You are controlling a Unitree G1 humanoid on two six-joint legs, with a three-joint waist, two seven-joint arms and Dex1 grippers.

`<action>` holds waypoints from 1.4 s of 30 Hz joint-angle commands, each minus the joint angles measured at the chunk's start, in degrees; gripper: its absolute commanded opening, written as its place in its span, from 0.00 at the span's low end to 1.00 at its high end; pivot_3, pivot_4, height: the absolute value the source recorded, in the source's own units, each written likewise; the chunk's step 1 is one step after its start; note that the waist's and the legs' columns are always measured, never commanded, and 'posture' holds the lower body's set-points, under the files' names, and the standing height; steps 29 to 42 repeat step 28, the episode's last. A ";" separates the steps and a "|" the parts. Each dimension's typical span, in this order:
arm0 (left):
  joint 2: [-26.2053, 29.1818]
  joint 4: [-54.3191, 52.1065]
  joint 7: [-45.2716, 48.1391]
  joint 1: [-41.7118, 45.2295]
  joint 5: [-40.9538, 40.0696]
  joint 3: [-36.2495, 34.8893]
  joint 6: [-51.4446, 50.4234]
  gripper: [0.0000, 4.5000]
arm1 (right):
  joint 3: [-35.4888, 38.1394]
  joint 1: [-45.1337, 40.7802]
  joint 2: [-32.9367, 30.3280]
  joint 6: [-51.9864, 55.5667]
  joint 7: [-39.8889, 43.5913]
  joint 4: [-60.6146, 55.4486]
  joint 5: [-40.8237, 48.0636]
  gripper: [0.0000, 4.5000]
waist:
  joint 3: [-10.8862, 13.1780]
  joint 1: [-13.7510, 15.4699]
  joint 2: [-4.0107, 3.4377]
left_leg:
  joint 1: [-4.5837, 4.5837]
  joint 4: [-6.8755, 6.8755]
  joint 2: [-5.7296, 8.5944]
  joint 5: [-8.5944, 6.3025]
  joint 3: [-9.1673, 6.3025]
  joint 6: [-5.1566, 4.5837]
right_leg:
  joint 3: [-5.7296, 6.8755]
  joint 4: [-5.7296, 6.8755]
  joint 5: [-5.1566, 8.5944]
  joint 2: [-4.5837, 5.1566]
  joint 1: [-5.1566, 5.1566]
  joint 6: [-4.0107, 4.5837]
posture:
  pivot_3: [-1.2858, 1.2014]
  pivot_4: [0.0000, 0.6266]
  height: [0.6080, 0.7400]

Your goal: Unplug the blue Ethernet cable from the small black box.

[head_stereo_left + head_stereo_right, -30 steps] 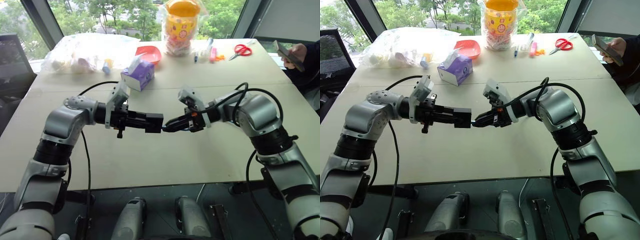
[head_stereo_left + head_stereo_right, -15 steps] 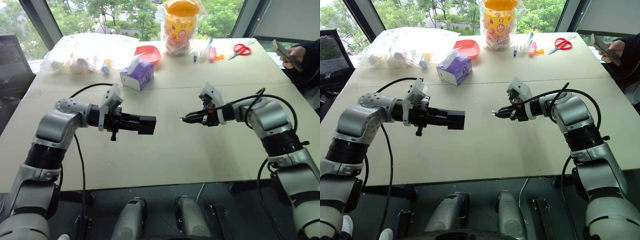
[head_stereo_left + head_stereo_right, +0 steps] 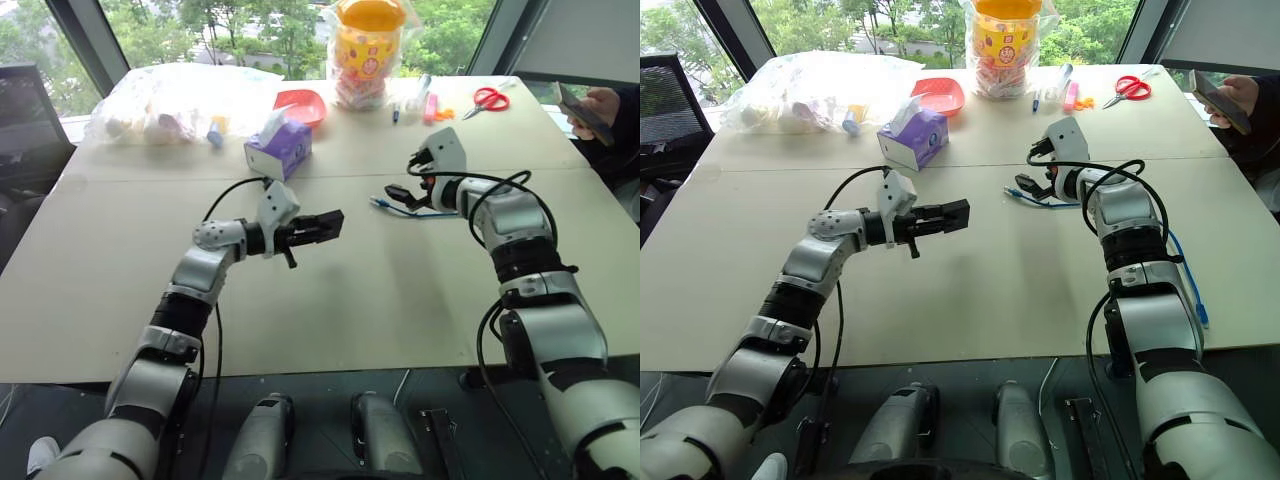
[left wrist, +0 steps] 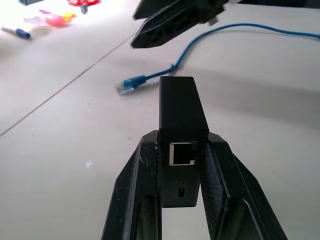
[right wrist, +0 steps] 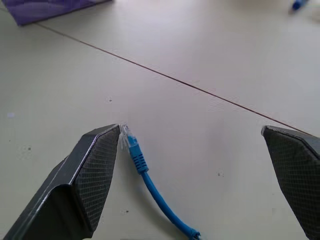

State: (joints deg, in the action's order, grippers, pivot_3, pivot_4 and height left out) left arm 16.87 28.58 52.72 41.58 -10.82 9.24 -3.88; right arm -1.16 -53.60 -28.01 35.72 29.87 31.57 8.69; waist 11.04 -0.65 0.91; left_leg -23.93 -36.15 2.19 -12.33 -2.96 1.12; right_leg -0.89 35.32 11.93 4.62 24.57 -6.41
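The left gripper (image 4: 182,150) was clamped on the small flat matte black plastic box (image 4: 181,112), holding it clear of the pale table (image 3: 330,300), its empty port facing the wrist camera; beyond it the thin bright blue Ethernet cable (image 3: 405,211) lay loose on the table, its clear plug (image 5: 125,134) free of the box; the right gripper (image 5: 192,170) stood over that plug end with its fingers (image 5: 97,165) spread wide, holding nothing; farther off sat a purple tissue box (image 3: 279,148), and red scissors (image 3: 486,98) near the far edge.
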 commanded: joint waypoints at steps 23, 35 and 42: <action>3.59 8.92 2.46 -3.53 -0.86 -7.42 6.40 0.99 | 12.45 28.51 -8.89 27.54 4.42 -51.59 17.25 1.00 | -0.02 -0.22 -0.02 | 0.14 -0.07 -0.09 -0.03 0.00 -0.06 | 0.00 0.07 0.01 -0.05 -0.11 -0.01 | 0.52 0.24 1.00; 7.47 -5.36 6.42 -7.38 -7.40 -9.51 -5.79 0.99 | 14.86 31.88 -11.00 27.41 7.43 -55.41 21.56 1.00 | -0.02 -0.08 -0.02 | 0.14 -0.12 -0.11 -0.03 -0.02 -0.06 | -0.01 0.04 0.01 -0.04 -0.14 0.01 | 0.52 0.24 1.00; 7.47 -5.36 6.42 -7.38 -7.40 -9.51 -5.79 0.99 | 14.86 31.88 -11.00 27.41 7.43 -55.41 21.56 1.00 | -0.02 -0.08 -0.02 | 0.14 -0.12 -0.11 -0.03 -0.02 -0.06 | -0.01 0.04 0.01 -0.04 -0.14 0.01 | 0.52 0.24 1.00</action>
